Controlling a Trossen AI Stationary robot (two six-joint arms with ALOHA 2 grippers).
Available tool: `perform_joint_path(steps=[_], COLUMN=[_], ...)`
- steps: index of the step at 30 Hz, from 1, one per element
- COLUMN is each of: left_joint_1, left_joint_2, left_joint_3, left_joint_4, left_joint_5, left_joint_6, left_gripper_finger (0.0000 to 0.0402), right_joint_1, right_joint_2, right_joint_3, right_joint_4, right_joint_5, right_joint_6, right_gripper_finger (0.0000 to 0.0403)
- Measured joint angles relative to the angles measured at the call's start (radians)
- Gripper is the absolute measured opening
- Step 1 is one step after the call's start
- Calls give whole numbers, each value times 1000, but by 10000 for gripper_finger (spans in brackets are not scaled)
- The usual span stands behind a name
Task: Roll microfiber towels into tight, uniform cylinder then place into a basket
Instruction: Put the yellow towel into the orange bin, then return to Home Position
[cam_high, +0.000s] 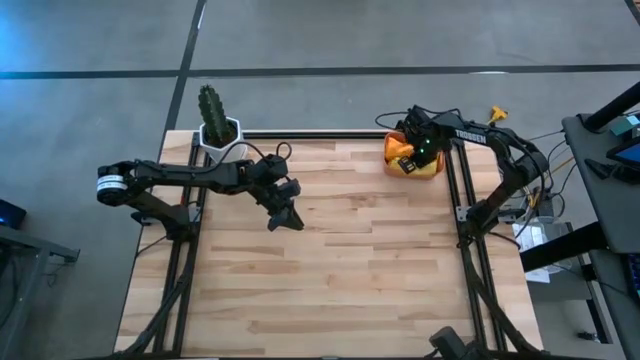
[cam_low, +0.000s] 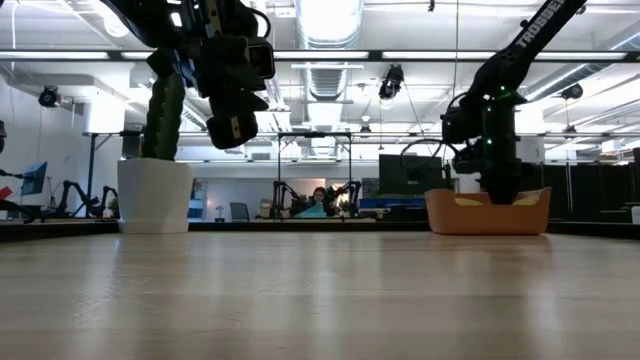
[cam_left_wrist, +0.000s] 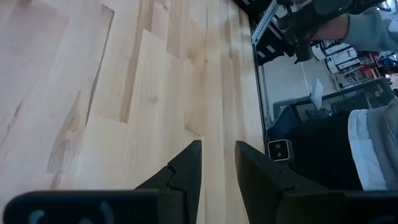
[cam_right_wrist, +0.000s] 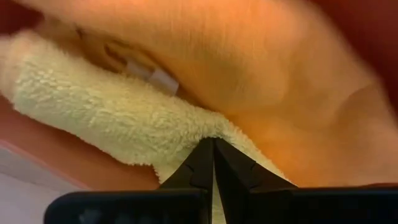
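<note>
both microfiber towels (cam_right_wrist: 205, 93) sit in the basket (cam_high: 432, 168). right gripper (cam_right_wrist: 213, 152) clenched, tips pressed into yellow pile. left gripper (cam_left_wrist: 217, 163) slightly parted, empty, above table. cloth soft, light, springy; pinch rolled edge.

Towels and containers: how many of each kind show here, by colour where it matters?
Orange towel: 1
Yellow towel: 1
Salmon-red basket: 1
White pot with cactus: 1
Total: 4
</note>
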Motion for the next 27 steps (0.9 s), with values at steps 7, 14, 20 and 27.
perform_joint_path(steps=[7, 14, 20, 27], left_joint_1=[0, 0, 0, 11], left_joint_2=[-4, -5, -13, -36], left_joint_3=[0, 0, 0, 0], left_joint_4=[0, 0, 0, -1], left_joint_5=[3, 21, 21, 12], left_joint_6=[-1, -1, -1, -1], left_gripper_finger=[81, 81, 81, 81], right_joint_1=[1, 2, 2, 2], right_joint_2=[0, -10, -40, -61], right_joint_3=[-63, -16, 66, 137], right_joint_4=[26, 32, -14, -96], right_joint_5=[-48, -47, -47, -117], right_joint_6=[32, 23, 17, 17], right_gripper_finger=[8, 8, 8, 8])
